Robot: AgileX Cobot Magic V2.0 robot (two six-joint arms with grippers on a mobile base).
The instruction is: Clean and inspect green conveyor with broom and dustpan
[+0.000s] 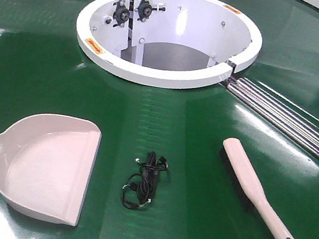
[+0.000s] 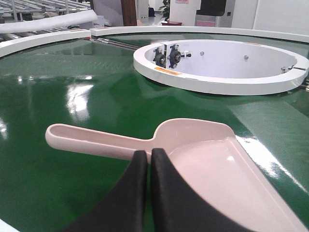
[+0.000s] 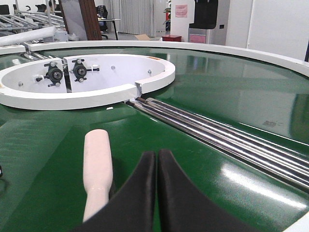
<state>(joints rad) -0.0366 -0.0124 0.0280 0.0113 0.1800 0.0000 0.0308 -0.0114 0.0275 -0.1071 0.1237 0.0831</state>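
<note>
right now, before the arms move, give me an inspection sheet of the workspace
surface: green conveyor, glossy with lamp glare; no dust or crumbs visible
job's things: dustpan lying front left, handle pointing left; broom lying front right, handle toward the near edge; neither is held
clutter: small black cable bundle between the two
grippers: left gripper shut, empty, facing the dustpan; right gripper shut, empty, facing the broom's tip
cables: only that bundle; nothing else seen
surroundings: white hub in the belt's middle, chrome rollers running outward from it; room furniture beyond the rim
</note>
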